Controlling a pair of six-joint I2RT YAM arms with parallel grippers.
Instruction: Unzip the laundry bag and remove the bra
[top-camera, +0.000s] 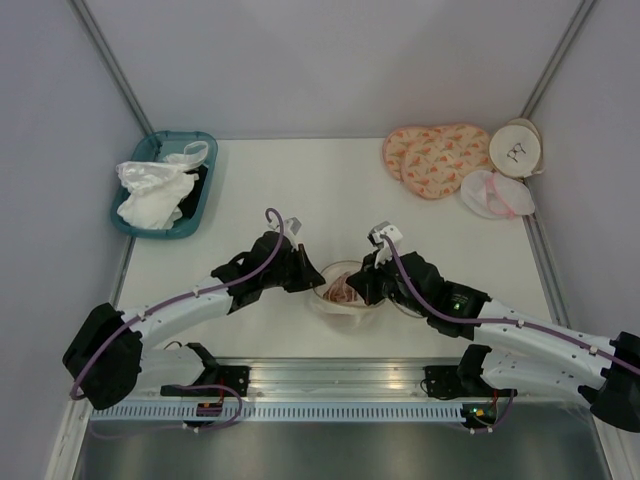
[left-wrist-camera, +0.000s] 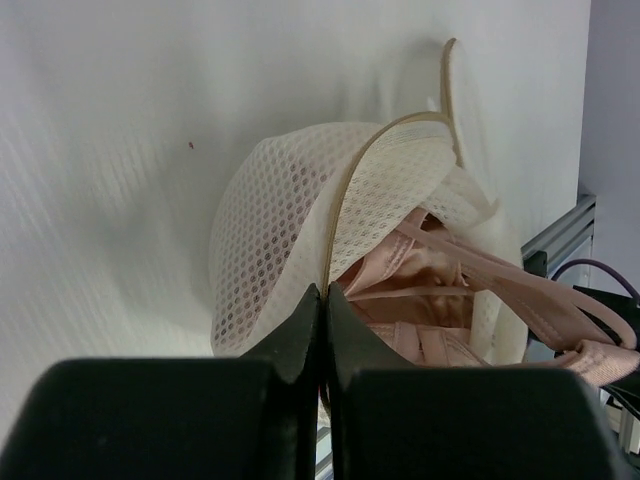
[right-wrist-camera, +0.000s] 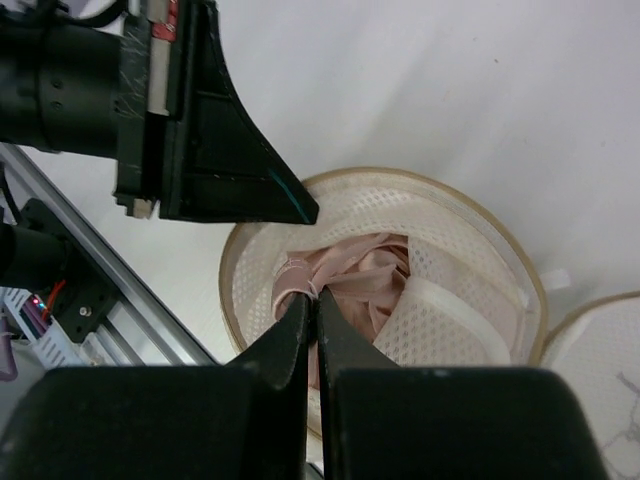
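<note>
Pinching the bag (left-wrist-camera: 270, 220) rim, the left gripper (left-wrist-camera: 324, 292) anchors it while the right gripper (right-wrist-camera: 314, 298), clamped on the bra (right-wrist-camera: 365, 265), should lift slowly.

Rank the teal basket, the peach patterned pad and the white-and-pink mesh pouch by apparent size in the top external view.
1. The teal basket, largest.
2. The peach patterned pad, somewhat smaller.
3. The white-and-pink mesh pouch, clearly smallest.
All three lie at similar depth, so nearness to the camera hardly skews the order.
</note>
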